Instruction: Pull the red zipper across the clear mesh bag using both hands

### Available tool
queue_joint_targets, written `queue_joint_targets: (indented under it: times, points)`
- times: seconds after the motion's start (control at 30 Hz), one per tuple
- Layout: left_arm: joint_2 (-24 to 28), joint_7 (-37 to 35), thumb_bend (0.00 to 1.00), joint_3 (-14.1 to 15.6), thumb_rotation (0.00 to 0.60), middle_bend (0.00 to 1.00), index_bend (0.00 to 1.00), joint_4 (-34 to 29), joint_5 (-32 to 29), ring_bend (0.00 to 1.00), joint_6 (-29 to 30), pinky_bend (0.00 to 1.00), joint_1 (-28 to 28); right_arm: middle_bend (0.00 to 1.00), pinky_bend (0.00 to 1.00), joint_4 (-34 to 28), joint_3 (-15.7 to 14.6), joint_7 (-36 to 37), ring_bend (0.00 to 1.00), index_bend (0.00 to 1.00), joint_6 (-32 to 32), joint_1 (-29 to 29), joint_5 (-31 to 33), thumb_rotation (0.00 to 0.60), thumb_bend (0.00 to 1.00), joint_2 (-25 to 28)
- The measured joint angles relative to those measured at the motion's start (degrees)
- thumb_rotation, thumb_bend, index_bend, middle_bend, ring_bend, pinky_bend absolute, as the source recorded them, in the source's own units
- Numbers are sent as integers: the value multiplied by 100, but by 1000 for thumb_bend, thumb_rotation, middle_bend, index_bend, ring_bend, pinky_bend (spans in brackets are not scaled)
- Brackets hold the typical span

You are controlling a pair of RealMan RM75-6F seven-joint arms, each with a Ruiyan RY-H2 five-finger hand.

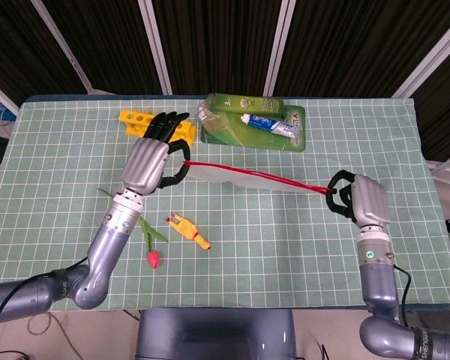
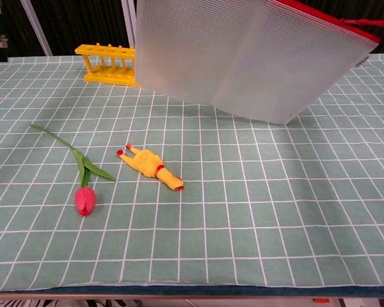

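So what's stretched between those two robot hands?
In the head view, the clear mesh bag with its red zipper spans from the left hand to the right hand, held above the green gridded mat.

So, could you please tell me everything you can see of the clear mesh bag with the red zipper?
The clear mesh bag with the red zipper is a flat, translucent white mesh pouch with a red zipper band along its top edge. It hangs stretched above the green gridded table cloth, zipper edge up, clear of the table. The left hand holds one end and the right hand holds the other.
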Motion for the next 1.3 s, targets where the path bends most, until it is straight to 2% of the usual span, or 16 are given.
queue_joint_targets:
  times: [0.2,0.47,0.53,0.63,0.7,0.77,0.87,0.93,1.07,1.3]
  points:
    - [175,-190,393,166,600,89,598,134,41,0,-22,0,226,1000,1000,118,62,262,1000,724,-153,-172,5,600,686,264]
    - [198,-281,386,172,600,88,585,286,56,0,-59,0,274,1000,1000,169,127,359,1000,724,-189,-233,5,600,685,373]
    - [193,-286,355,165,600,82,553,307,46,0,-74,0,273,1000,1000,169,132,375,1000,724,-193,-244,10,600,685,389]
    - [193,-268,243,179,600,43,483,320,22,0,-108,0,276,988,952,170,117,368,990,688,-199,-256,-10,600,640,405]
    - [203,-235,158,196,600,13,411,312,-16,0,-139,0,281,898,851,172,101,355,914,563,-196,-262,-36,600,535,410]
    - [226,-192,88,218,600,0,337,289,-67,0,-180,0,290,691,709,169,73,337,739,361,-206,-268,-71,600,398,421]
    - [276,-153,65,243,600,0,275,224,-137,0,-217,0,318,434,536,131,46,322,487,155,-287,-273,-80,600,277,473]
    - [317,-143,65,264,600,0,234,188,-152,0,-222,0,352,328,470,86,40,329,371,84,-352,-277,-81,600,234,531]
    - [393,-149,65,310,600,0,177,121,-140,0,-201,0,429,231,422,20,44,382,270,59,-393,-304,-109,600,206,612]
    - [664,-304,65,442,600,0,161,-181,-54,0,-79,0,728,138,339,-77,-47,482,195,39,-379,-460,-262,600,185,781]
